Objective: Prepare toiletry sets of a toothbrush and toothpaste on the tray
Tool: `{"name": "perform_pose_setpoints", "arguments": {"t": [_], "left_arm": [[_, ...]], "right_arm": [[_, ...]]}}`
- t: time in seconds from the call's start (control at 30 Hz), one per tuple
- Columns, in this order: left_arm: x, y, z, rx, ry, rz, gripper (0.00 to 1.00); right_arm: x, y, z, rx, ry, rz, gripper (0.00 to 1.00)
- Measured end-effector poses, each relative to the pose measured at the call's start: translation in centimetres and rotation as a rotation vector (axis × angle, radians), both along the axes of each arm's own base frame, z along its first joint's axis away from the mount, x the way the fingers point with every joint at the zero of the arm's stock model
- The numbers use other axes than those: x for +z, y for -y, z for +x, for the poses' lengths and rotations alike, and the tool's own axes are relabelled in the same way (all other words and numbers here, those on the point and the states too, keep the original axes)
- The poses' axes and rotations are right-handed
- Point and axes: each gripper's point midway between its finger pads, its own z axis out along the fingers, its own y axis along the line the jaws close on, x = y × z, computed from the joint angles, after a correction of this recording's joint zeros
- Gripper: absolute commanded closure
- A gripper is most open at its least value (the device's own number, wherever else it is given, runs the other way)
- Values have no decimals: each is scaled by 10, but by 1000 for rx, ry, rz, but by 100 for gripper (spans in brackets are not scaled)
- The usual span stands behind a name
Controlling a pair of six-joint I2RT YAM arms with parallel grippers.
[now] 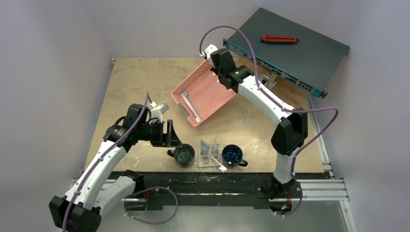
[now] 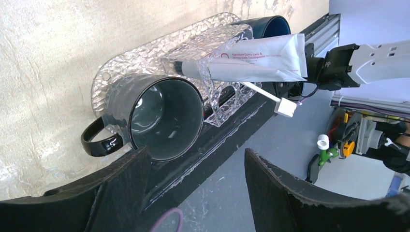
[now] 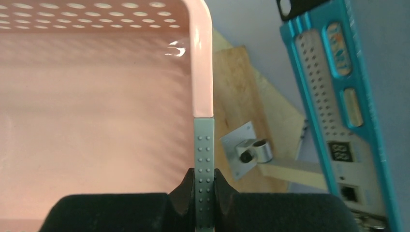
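Pink perforated basket (image 1: 203, 94) recorded mid-table. Two mugs are stood upright near the front edge, one black (image 1: 184, 154), one blue inside (image 1: 232, 155). Red-and-black tool (image 1: 279, 39) is laid atop a rack switch (image 1: 295, 53).

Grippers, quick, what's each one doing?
Left gripper: open, holding nothing.
Right gripper: closed on the pink basket edge.

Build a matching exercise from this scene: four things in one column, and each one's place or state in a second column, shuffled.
1. pink basket
2. toothpaste
3. red tool
4. left end effector

A. on top of the dark box
B. open, near the dark mug
C. standing in the clear holder
D. rim clamped by the right end effector

Pairs: 1-D, 2-C, 3-A, 4-B
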Motion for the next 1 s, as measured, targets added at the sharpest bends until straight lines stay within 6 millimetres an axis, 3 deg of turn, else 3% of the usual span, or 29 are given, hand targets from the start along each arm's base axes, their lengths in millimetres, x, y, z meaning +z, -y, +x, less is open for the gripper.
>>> {"name": "perform_pose_setpoints", "arguments": {"t": [0.4,0.57,0.7,0.8,0.9,1.0], "left_arm": [[0,0,0,0,0,0,31],[0,0,0,0,0,0,31],[0,0,0,0,0,0,31],[0,0,0,0,0,0,31],[0,0,0,0,-1,0,31],[0,0,0,0,-1,0,31]], "right_arm": [[-64,17,-5,-213,-197,338,100],[-116,21,-26,-268,-332,399,100],[-154,24,-52,-299,-435,412,87],[-166,25,-65,-316,-470,435,65],[-162,23,-67,-317,-456,470,56],[-144,21,-64,-304,-411,512,52]]}}
